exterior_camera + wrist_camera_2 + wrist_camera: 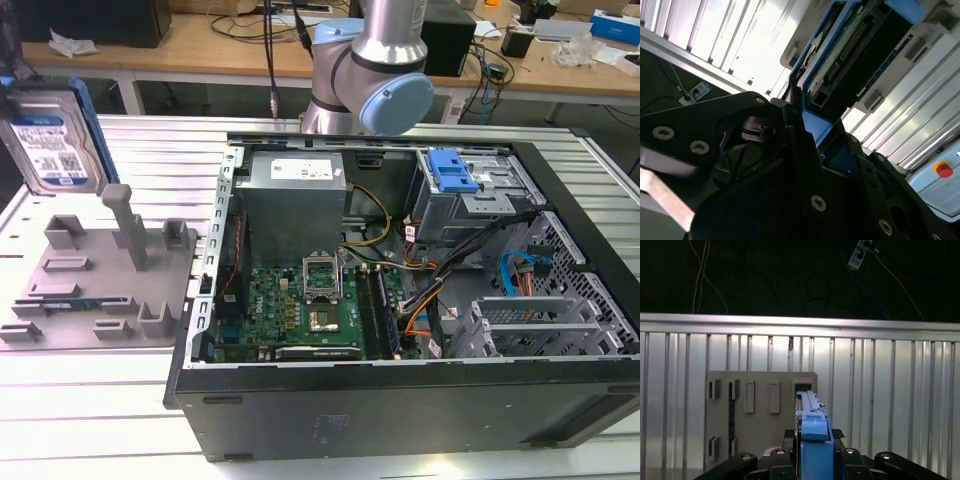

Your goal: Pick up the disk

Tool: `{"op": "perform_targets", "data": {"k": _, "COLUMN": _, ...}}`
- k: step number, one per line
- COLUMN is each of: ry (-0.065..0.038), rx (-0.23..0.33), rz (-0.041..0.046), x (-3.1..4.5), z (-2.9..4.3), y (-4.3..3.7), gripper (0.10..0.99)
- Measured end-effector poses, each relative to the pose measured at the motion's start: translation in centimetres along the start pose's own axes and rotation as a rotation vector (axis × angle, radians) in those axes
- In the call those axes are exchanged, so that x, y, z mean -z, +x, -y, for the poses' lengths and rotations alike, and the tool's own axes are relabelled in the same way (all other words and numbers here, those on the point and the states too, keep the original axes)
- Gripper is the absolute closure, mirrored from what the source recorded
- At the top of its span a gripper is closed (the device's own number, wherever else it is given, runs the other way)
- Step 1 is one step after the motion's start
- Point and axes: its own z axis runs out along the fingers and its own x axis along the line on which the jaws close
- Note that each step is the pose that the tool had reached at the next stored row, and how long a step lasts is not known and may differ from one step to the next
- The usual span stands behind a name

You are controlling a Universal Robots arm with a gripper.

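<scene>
Already you have the disk (52, 140) off the grey holder fixture (95, 285): it hangs upright at the upper left of the exterior view, label facing the camera, clear above the fixture's posts. In both wrist views the gripper (814, 452) is pinching it by the edges, black fingers (805, 165) pressed against the blue side rails (814, 432) with the connector end facing the camera in the second.

Judge it as a stiff, fairly dense metal slab that will not flex, so the grip has nothing soft to sink into. The plastic rails look smooth, and I would expect them to slide if the pinch loosens or the drive swings. It is also the sort of part that takes knocks badly, so treat it as fragile. The rails seem the right place to hold, since they keep the fingers off the label face and the circuit side.

To the right of the frame the open computer case (420, 420) holds a motherboard (300, 310), a power supply (295, 190), loose cables and a blue-latched drive cage (455, 180).
</scene>
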Motion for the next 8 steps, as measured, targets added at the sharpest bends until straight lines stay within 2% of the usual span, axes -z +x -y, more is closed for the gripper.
{"op": "perform_targets", "data": {"k": 3, "ry": 0.000, "rx": 0.000, "rz": 0.0020, "x": 1.42, "z": -0.03, "y": 0.01, "gripper": 0.718}}
{"op": "perform_targets", "data": {"k": 4, "ry": 0.000, "rx": 0.000, "rz": 0.0031, "x": 2.24, "z": -0.05, "y": 0.01, "gripper": 0.718}}
{"op": "perform_targets", "data": {"k": 8, "ry": 0.000, "rx": 0.000, "rz": 0.0063, "x": 4.11, "z": -0.09, "y": 0.02, "gripper": 0.718}}
